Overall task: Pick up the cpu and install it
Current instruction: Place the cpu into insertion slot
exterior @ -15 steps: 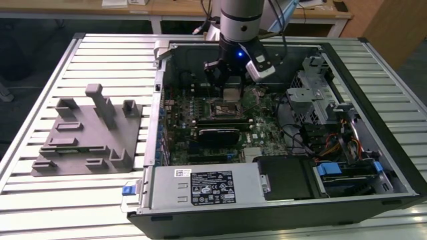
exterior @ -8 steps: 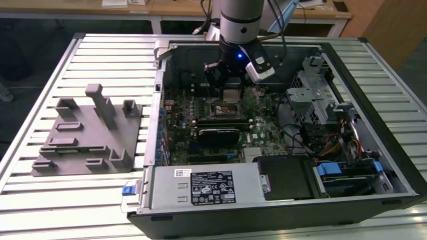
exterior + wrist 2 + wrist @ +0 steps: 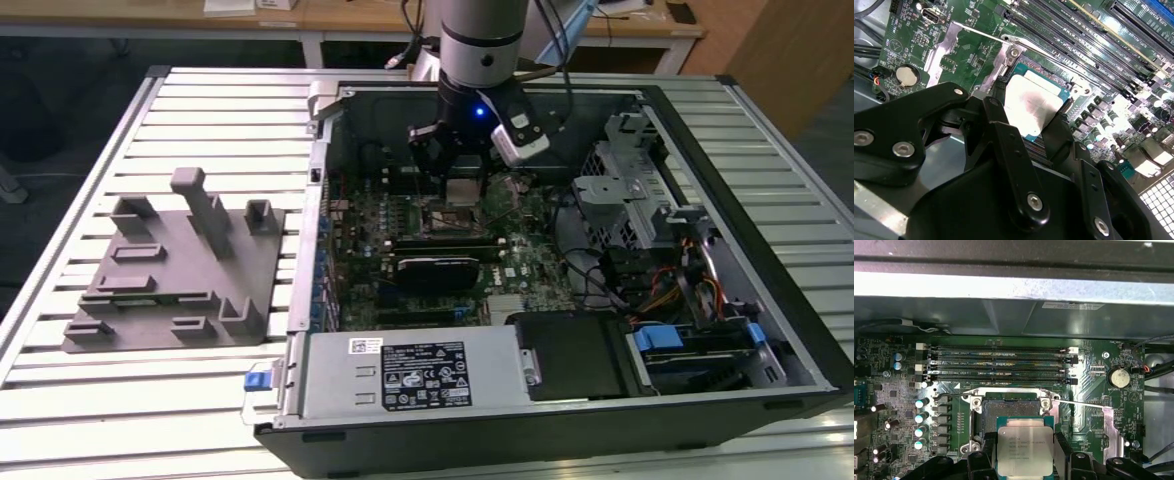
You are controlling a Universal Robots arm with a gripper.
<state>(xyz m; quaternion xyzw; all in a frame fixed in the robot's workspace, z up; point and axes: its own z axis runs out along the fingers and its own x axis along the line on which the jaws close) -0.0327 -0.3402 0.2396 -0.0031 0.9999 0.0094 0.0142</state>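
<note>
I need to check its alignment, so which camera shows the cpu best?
The first wrist view: the cpu faces it squarely, over the socket. The second wrist view shows it slanted; the exterior view, small beneath the gripper.

cpu (image 3: 1020,450): pale silver-grey top with faint dark print, green rim around it.
gripper (image 3: 1032,95): black all over, silver screw heads.
motherboard (image 3: 1094,370): green, speckled with small silver and black parts.
memory slots (image 3: 999,362): black strips, white latches at the ends.
coin battery (image 3: 1118,377): silver.
fixture (image 3: 160,270): plain mid grey.
table (image 3: 80,400): pale silver, ribbed in parallel slats.
case (image 3: 534,445): black outside, grey metal inside.
power supply (image 3: 334,380): silver-grey, black-and-white label.
arm light (image 3: 478,111): blue.
</note>
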